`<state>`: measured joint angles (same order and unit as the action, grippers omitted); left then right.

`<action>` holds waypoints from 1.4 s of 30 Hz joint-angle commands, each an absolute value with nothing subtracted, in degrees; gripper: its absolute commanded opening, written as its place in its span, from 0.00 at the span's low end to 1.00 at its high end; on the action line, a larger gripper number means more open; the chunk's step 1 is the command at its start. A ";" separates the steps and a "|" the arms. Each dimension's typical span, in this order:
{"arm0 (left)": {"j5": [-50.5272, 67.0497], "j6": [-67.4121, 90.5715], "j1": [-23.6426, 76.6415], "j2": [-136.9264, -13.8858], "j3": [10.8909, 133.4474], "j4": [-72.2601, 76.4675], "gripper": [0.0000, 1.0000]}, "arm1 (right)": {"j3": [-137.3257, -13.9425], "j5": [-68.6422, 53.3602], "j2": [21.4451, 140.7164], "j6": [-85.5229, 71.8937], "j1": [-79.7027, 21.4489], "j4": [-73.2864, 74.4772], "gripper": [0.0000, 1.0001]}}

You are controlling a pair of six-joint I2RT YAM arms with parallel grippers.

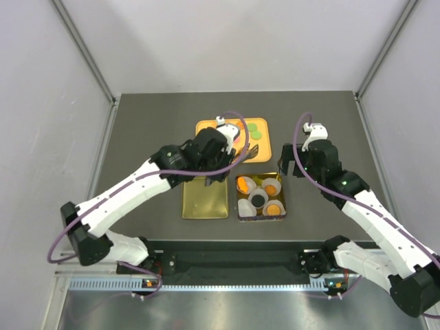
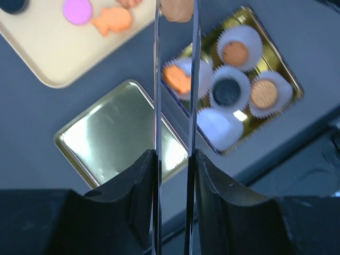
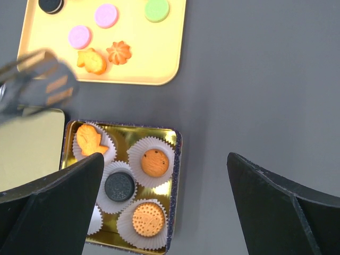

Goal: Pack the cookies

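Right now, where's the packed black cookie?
Right wrist view, lower left: the black cookie sits in a paper cup inside the tin, below the fish-shaped cookie.

Left gripper between orange tray and gold tin, cookies in cups — right gripper alongside

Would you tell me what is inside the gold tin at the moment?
The tin holds five paper cups: four hold cookies, three orange and one black. The fifth cup looks empty; the right wrist view hides most of it behind a finger.
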<state>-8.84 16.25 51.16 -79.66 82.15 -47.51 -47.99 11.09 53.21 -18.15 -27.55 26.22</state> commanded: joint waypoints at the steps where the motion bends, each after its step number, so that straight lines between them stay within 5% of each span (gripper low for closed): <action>1: -10.11 20.03 54.66 -74.36 79.02 -50.18 0.34 | -50.62 10.37 53.96 -18.10 -26.72 23.82 1.00; 12: -10.81 27.16 65.91 -68.12 69.53 -54.05 0.33 | -51.06 10.11 55.81 -18.11 -26.81 23.03 1.00; 42: -8.53 26.63 68.55 -66.18 65.74 -55.11 0.35 | -50.36 10.63 56.25 -17.84 -26.81 22.76 1.00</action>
